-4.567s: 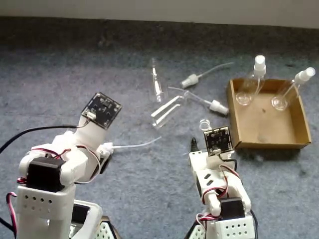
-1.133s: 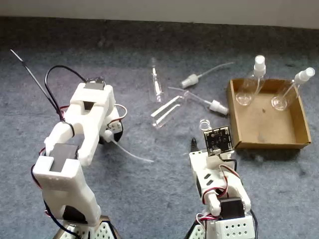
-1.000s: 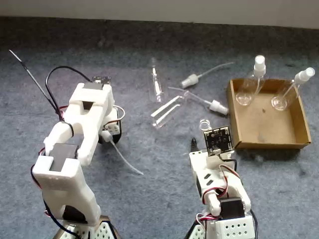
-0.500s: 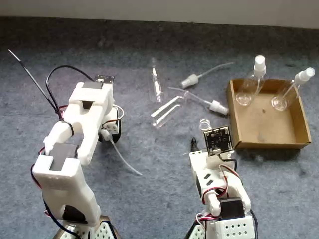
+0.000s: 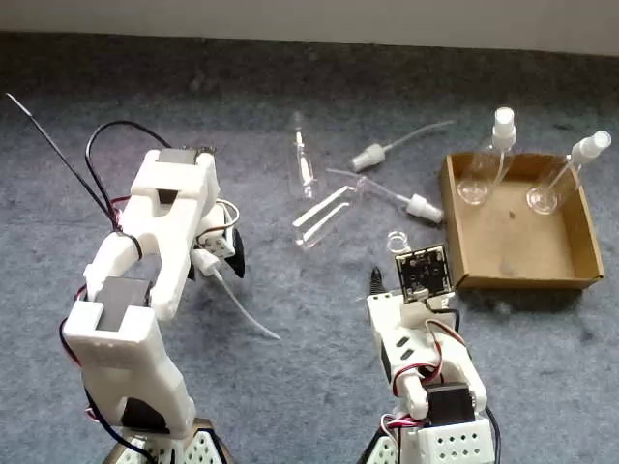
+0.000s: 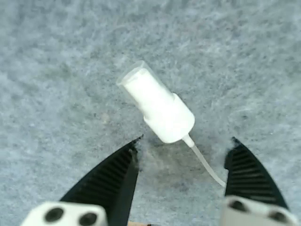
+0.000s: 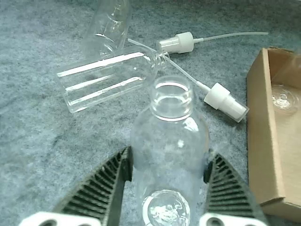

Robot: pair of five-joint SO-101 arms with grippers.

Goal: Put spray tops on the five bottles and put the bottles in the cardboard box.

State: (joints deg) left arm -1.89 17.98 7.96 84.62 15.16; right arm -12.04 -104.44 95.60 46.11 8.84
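gripping an uncapped bottle (image 7: 169, 127) around its body, your right hand (image 7: 168, 157) is closed on it from both sides, and the open neck points away from the wrist. in the high view the mouth of this uncapped bottle shows just past the right arm's camera board (image 5: 424, 270), near the closest corner of the cardboard box (image 5: 522, 282).

your left hand (image 6: 185, 142) is spread wide and holds nothing. a white spray top (image 6: 162, 110) lies on the grey surface (image 6: 56, 56) in the gap ahead of its fingertips, and its thin tube (image 6: 207, 167) runs back past one of them. in the high view that spray top lies just beside the left hand, well apart from the other things, with the tube trailing toward the arms' bases.

past your right hand, a second bottle (image 7: 108, 77) lies on its side just beyond the one you hold, and a third bottle (image 7: 110, 23) lies farther off. both are uncapped. two more tops lie loose near them. a second spray top (image 7: 176, 42) rests beyond the second bottle's neck. a third spray top (image 7: 225, 103) rests between those bottles and the box, and its long tube (image 7: 188, 77) runs across by the second bottle's neck.

inside the cardboard box, along its far side, stand a fourth bottle (image 5: 488, 159) and a fifth bottle (image 5: 566, 174), apart from each other, each with a white top fitted.
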